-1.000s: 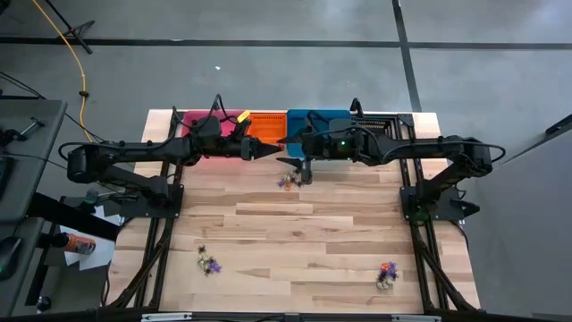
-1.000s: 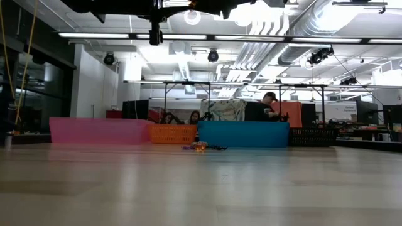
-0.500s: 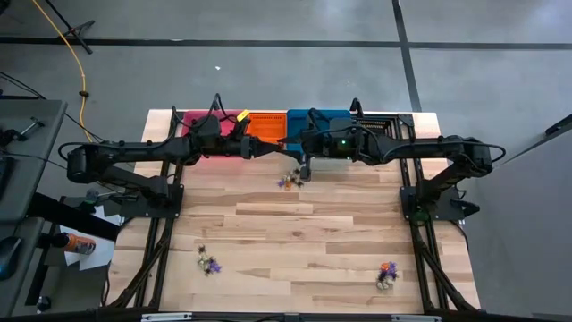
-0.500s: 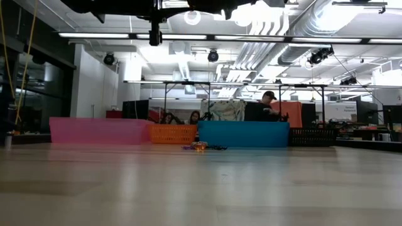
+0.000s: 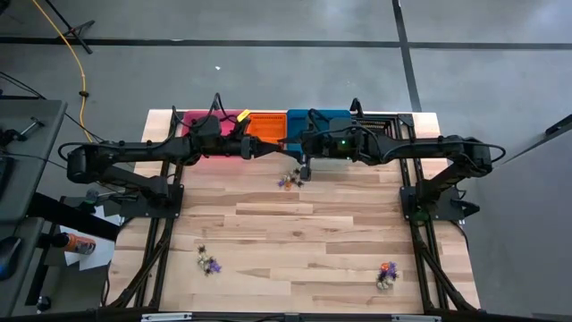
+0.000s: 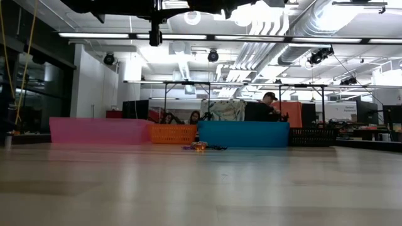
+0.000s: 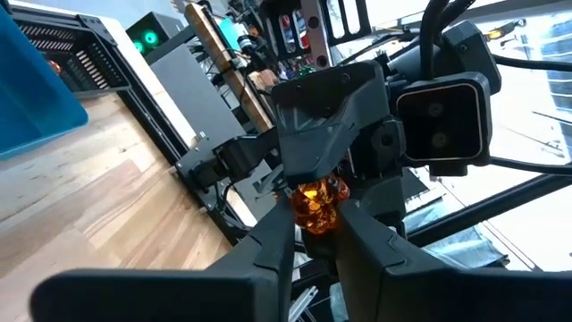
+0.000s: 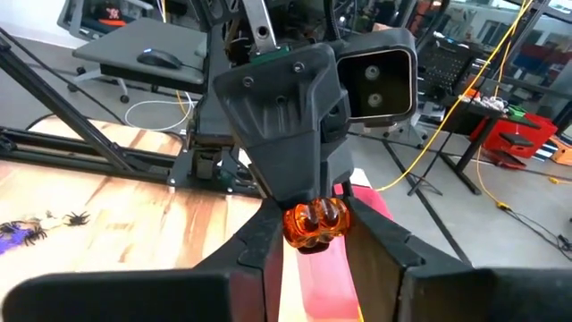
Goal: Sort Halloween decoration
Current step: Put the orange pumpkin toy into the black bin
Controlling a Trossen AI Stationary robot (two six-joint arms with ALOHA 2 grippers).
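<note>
Up over the far middle of the table [image 5: 295,233], above the row of bins. Pinching one glossy orange trinket [image 8: 315,224] from both sides at once: clamped narrow in the left gripper [image 7: 317,231], clamped narrow in the right gripper [image 8: 317,240] too, nose to nose, wrist camera staring at wrist camera. Sitting right at the fingertips of each, well off the wood.

Down below, just near of the orange bin [image 5: 266,125] and blue bin [image 5: 322,118], leaving a small heap of purple and orange trinkets [image 5: 288,181] on the boards. Farther toward the near edge, showing two more little heaps, one near-left [image 5: 208,263], one near-right [image 5: 386,274], both well apart from the arms. Flanking the row, pink bin [image 5: 185,125] at far left, black bin [image 5: 382,121] at far right.

Against a second ago: right fingers closed in from a wide spread onto the trinket; left arm's tip still in place in the high view. No shift among the heaps on the table.
</note>
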